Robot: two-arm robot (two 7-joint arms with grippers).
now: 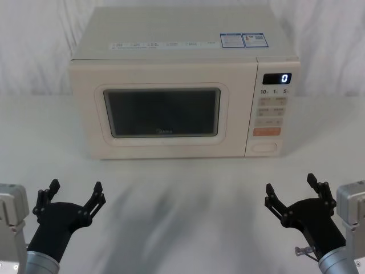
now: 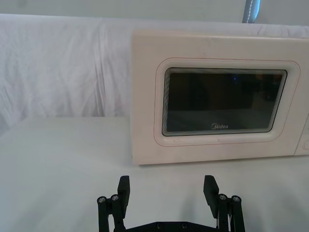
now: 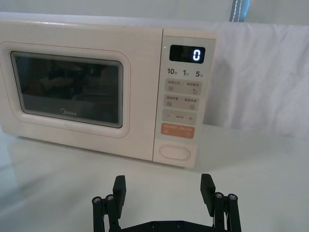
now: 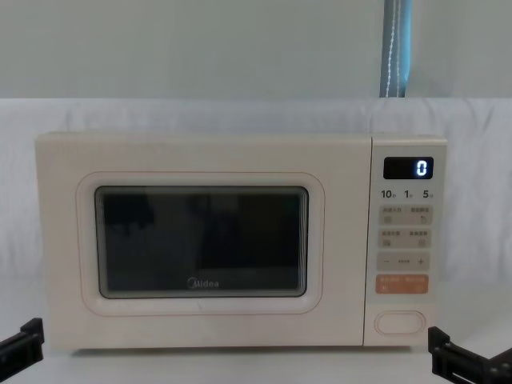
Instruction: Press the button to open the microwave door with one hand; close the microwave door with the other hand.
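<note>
- The microwave (image 1: pixel 183 103) sits square at the back of the white table (image 1: pixel 182 194), pretty much centred, with a draped white cloth behind it.
- The microwave door (image 1: pixel 162 111) is shut flush, its dark window taking up most of the front, and the hinge-side edge is on the robot's left.
- The button (image 1: pixel 266 146) sits at the very bottom of the control panel on the right, just under the orange key (image 1: pixel 267 131), close to the microwave's lower right corner.
- The left gripper (image 1: pixel 73 198) hovers low at the near left with its jaws spread wide, well apart from the door.
- The right gripper (image 1: pixel 292 192) hovers at the near right, jaws apart too, roughly in line with the panel.
- There's a wide bare strip of table between both grippers and the microwave's front edge.
</note>
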